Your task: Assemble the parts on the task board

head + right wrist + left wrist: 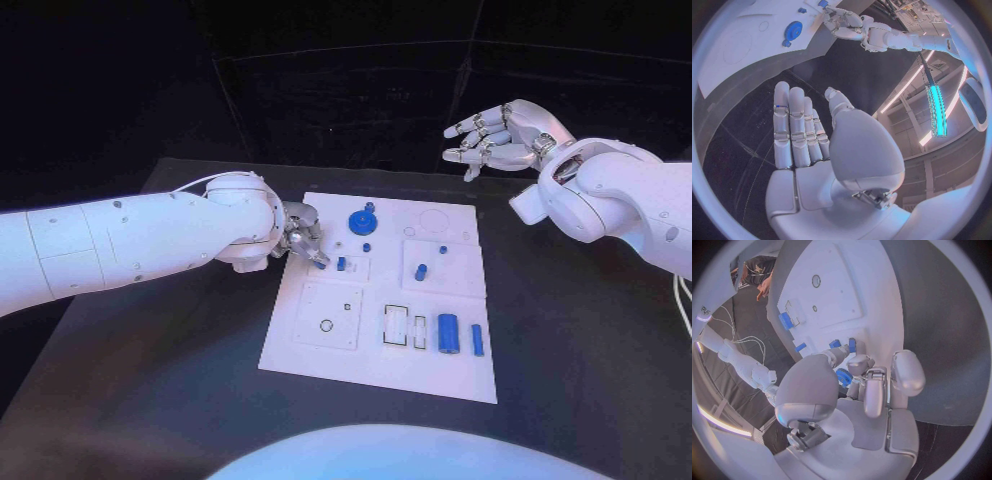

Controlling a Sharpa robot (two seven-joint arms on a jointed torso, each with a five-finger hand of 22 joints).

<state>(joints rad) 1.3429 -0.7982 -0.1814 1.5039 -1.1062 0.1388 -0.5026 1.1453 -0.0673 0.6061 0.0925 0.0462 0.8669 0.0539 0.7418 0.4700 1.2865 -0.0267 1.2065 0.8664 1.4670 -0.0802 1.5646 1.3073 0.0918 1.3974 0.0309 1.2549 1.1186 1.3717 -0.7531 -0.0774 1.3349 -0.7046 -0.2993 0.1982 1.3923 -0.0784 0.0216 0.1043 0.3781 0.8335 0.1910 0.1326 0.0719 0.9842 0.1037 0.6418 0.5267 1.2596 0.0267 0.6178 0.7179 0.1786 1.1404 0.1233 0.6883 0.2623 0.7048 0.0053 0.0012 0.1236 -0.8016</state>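
The white task board (378, 352) lies mid-table. My left hand (300, 240) reaches over its left edge, thumb and a fingertip (839, 353) pinching a small blue part (320, 263) just above the board, next to an upright blue peg (342, 264). A blue gear (362, 220) sits just right of that hand and shows through the fingers (843, 377). My right hand (498, 135) hovers high beyond the board's far right corner, fingers straight, holding nothing (817, 140). The right wrist view shows the gear (793, 30) and the left hand (848, 25).
On the board stand another blue peg (420, 270) and two tiny blue pieces (443, 249). A blue cylinder (449, 333) and a thin blue bar (477, 339) lie near its front right, beside an empty rectangular slot (395, 326). Black table surrounds the board.
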